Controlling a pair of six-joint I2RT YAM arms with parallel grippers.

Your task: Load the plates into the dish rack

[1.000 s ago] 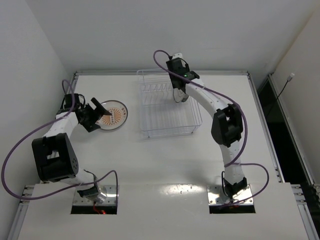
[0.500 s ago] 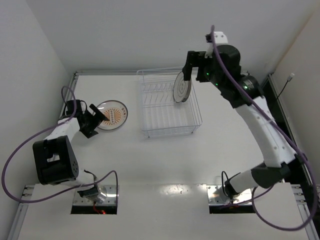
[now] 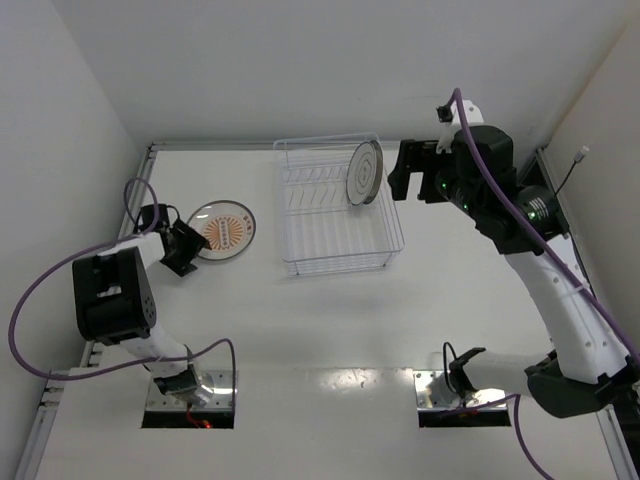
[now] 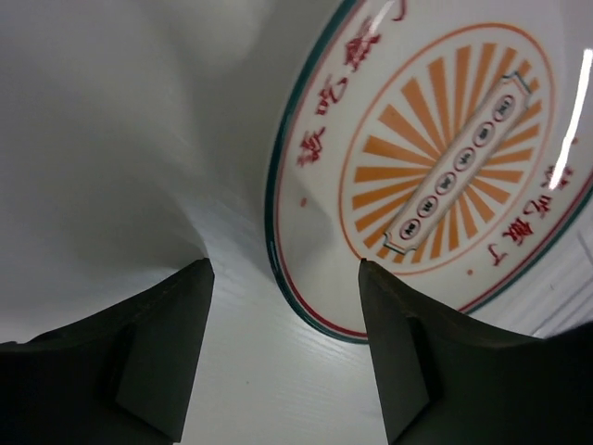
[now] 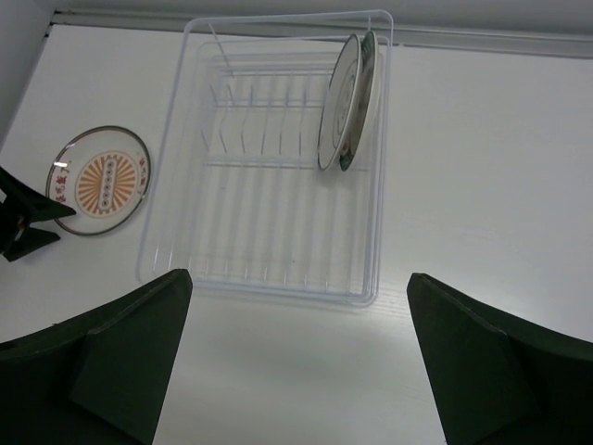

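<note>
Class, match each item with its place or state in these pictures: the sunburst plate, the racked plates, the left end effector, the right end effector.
Items:
1 sunburst plate
2 racked plates
3 left end effector
4 right end effector

Places or states:
a open, empty, held away from the dish rack
b lying flat on the table
c standing upright at the rack's right end
d open, fingers either side of a plate's rim

Pairs: 1-b, 2-c, 3-d, 4-a
</note>
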